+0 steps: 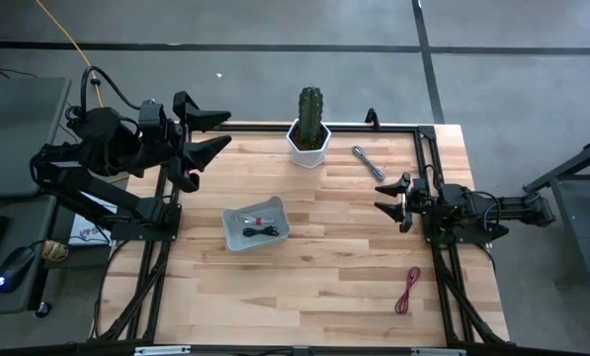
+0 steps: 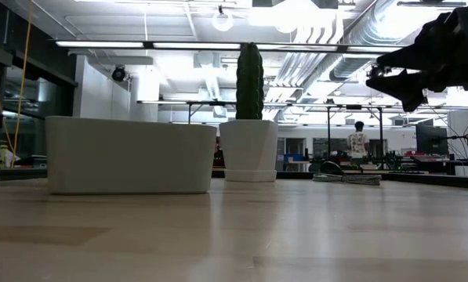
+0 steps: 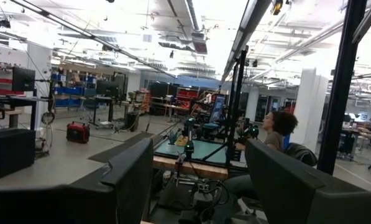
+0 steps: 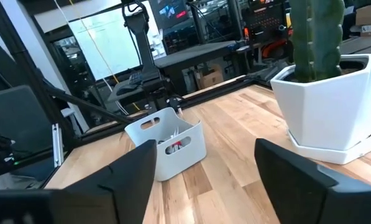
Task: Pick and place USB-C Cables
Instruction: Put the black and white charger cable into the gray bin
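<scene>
Grey cable [image 1: 367,161] just beyond open right hand [image 1: 390,201].

Open-plan robotics lab: exposed ceiling ducts [image 2: 351,39], rows of workbenches [image 3: 191,152], monitors [image 3: 22,79]

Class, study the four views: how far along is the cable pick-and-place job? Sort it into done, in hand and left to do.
Done: the white bin already holds a black cable and a white-and-red cable.
In hand: nothing; the left gripper and right gripper are both open and empty.
Left: the grey cable beside the cactus pot and the dark red cable near the table's front right.
</scene>
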You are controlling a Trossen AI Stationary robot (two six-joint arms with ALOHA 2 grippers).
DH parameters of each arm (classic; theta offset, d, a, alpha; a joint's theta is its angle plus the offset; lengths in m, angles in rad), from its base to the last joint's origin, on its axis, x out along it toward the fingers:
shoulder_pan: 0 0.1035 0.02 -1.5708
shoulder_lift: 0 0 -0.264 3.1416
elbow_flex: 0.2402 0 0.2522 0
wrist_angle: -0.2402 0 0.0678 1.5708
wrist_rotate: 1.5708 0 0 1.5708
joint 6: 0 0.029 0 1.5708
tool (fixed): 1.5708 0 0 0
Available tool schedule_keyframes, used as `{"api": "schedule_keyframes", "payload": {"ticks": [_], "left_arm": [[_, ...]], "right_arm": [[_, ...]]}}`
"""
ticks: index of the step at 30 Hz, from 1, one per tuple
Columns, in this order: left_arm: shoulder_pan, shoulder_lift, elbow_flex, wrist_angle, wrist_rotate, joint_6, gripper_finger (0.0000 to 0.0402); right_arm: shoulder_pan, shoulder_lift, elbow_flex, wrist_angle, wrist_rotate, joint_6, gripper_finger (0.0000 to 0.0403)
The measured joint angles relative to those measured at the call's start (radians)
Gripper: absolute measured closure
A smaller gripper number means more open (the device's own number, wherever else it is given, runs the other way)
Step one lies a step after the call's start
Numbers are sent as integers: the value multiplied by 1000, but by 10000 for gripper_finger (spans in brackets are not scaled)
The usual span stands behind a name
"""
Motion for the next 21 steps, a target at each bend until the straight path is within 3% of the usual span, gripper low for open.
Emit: {"api": "schedule_keyframes", "payload": {"ticks": [15, 21], "left_arm": [[0, 0, 0, 0, -12, 2, 165], [0, 0, 0, 0, -12, 2, 165]], "right_arm": [[0, 0, 1, 0, -25, 0, 132], [0, 3, 97, 6, -17, -36, 132]]}}
